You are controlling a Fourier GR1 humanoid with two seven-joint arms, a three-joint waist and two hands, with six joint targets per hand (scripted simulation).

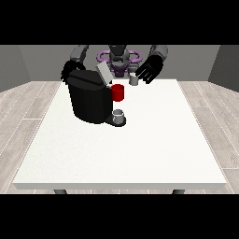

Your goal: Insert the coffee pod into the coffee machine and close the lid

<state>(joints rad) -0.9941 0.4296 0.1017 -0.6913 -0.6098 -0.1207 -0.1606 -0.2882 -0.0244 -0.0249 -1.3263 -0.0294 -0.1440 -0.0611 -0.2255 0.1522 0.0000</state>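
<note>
- black coffee machine (88,100) sits far-left on the white table (140,154), grey lid (104,73) tilted up
- red part (118,92) on its right side, small grey cup (119,115) on the base below
- hand at the view's right (148,70) hovers with fingers spread, just beside a small grey pod (134,80)
- hand at the view's left (68,71) is mostly tucked behind the machine

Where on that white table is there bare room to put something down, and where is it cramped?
The near half of the table, between the coffee machine and the front edge, is bare, as is the strip along the view's right edge. It is crowded at the far side: the machine, its red part, a grey cup, a small grey pod and the hand at the view's right.
</note>
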